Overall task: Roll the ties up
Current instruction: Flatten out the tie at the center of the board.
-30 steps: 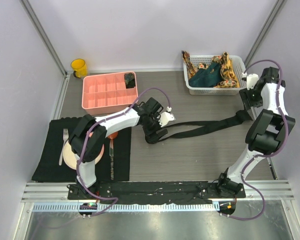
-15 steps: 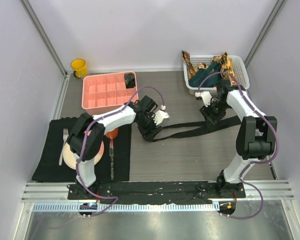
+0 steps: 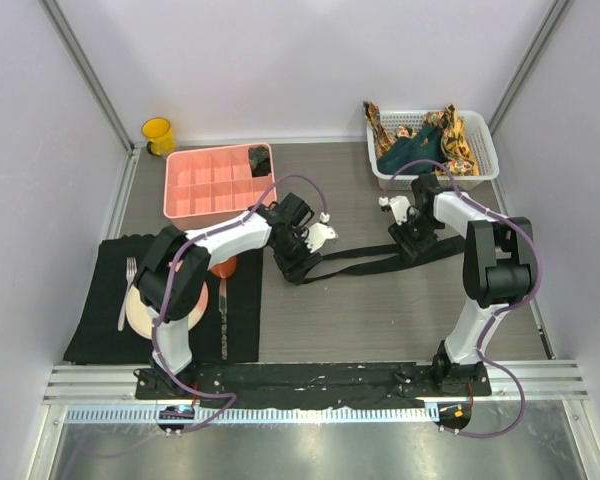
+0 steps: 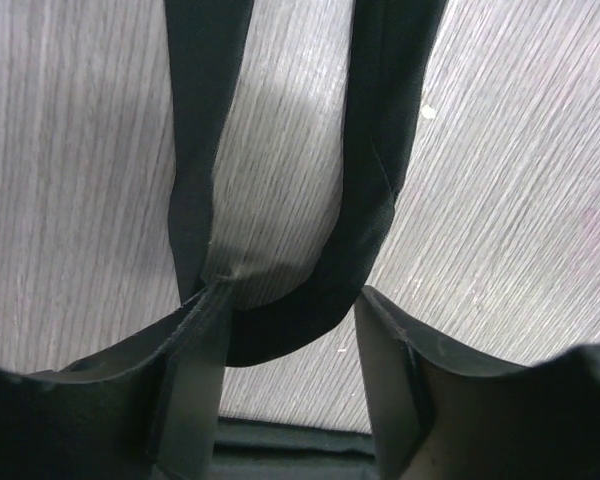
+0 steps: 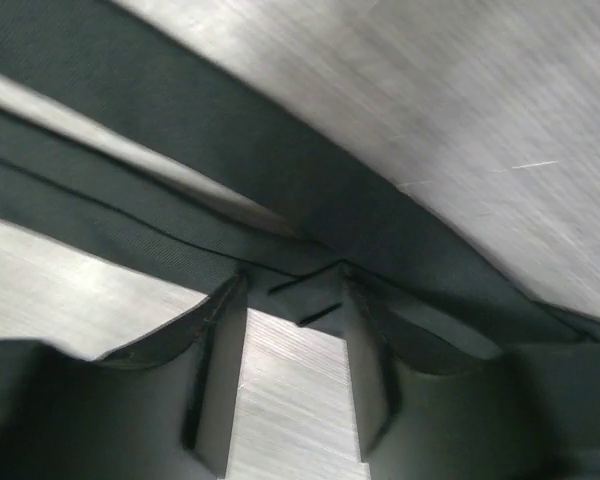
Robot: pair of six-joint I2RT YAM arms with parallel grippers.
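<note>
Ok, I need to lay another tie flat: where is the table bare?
Most bare table: between the black tie and the arm bases, right of the black mat. A smaller gap lies between the pink tray and the white basket. Crowded: the middle, with the left gripper and right gripper at the tie.

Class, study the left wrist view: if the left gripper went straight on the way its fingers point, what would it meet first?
Most likely the black tie, whose folded bend lies right between the fingers of the left gripper. The table is beneath it, though depth is hard to judge.
</note>
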